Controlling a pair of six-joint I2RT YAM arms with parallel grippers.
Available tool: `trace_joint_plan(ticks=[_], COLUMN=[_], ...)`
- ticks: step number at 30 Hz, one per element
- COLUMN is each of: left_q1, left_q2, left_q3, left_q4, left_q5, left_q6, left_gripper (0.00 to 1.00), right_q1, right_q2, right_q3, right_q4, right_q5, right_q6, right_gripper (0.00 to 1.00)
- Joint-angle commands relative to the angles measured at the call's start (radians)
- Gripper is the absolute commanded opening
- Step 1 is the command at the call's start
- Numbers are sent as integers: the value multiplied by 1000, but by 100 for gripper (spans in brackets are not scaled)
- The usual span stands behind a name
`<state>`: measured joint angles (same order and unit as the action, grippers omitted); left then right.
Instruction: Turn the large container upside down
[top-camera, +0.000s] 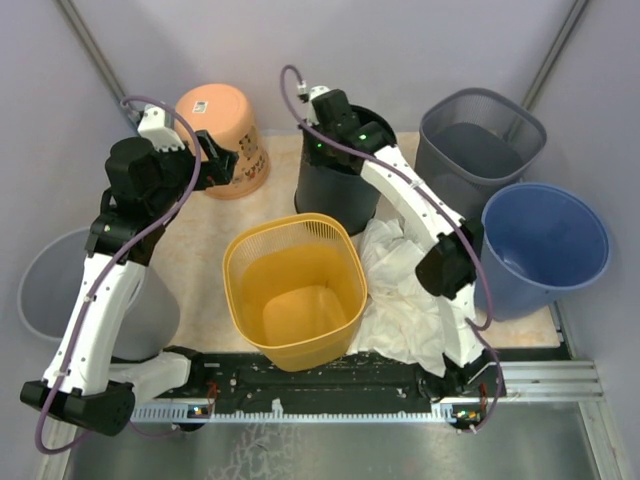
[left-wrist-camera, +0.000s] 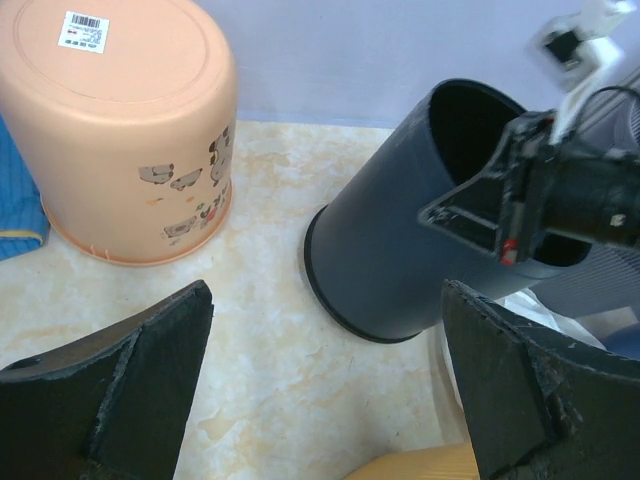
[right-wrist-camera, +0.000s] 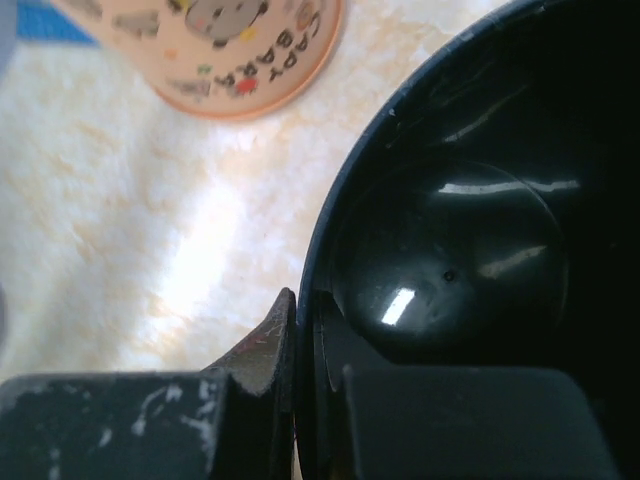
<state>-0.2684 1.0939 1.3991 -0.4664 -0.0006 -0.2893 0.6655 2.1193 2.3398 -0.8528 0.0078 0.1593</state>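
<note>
The dark grey round plastic bin (top-camera: 335, 195) is standing mouth-up at the upper centre of the top view. The right gripper (right-wrist-camera: 298, 335) is pinching its rim, the inner finger blending into the dark interior. The left gripper (left-wrist-camera: 325, 385) is hovering with jaws wide apart near the upturned peach plastic bucket (left-wrist-camera: 120, 130), which the gripper is partly covering.

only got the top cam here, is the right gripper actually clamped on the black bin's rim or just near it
observer: clamped. the right wrist view shows the right gripper with one finger inside the black bin and one outside, rim between them.
operator: is the bin standing upright
observer: no, the left wrist view shows it tilted, mouth leaning away from the peach bucket.
operator: other arm holding anything
observer: no, the left gripper is open, nothing between its fingers.
</note>
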Motion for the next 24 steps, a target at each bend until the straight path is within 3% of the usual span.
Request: trace_joint_plan(ticks=[1, 5, 12, 19, 24], left_q1=[0, 0, 1, 0, 1], left_q2=[1, -3, -18, -12, -4], left_q3=[-9, -13, -26, -35, -33], left_q4=[32, 20, 16, 0, -14], left_q5=[-19, -10, -21, -23, -27], left_q6=[-25, -37, -31, -10, -1], left_gripper=[99, 99, 99, 99, 99], right_q1=[-100, -143, -149, -134, -55], right_q2=[-251, -413, -506, -446, -458], right_q3=[-189, -508, -784, -905, -985], right_q4=[441, 812, 1198, 1469, 1460], right_q5=[-60, -38, 32, 98, 323], right_q6=[332, 507, 725, 940, 914], right_gripper=[0, 0, 0, 0, 0])
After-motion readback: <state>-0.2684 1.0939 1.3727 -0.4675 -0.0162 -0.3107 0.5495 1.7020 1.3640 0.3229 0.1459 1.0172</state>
